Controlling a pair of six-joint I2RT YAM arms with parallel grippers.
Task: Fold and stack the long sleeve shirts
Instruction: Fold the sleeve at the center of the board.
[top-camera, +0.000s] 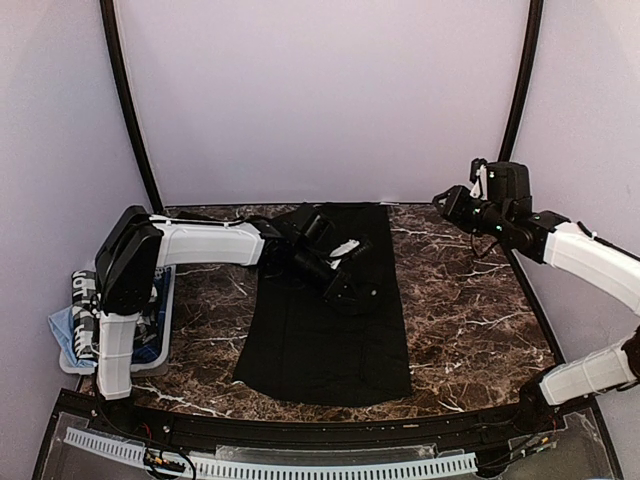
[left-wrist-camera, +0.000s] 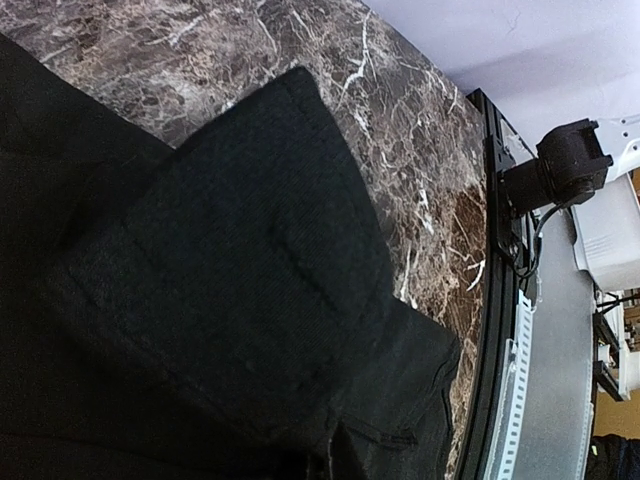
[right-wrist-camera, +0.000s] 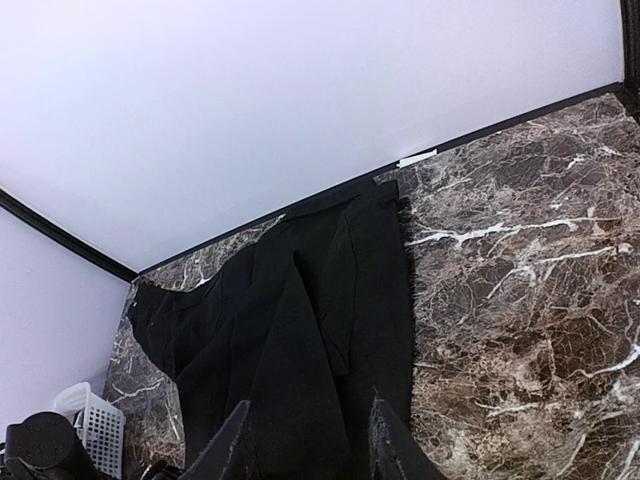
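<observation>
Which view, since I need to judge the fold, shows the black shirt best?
Top external: nearly the whole black shirt shows, a long strip on the table. Left wrist shows only a raised flap up close; right wrist shows it aslant, the near end cut off.

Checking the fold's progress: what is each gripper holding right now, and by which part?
The left gripper pinches the black shirt by a raised flap, seemingly a sleeve end; the right gripper is open, holding nothing.
</observation>
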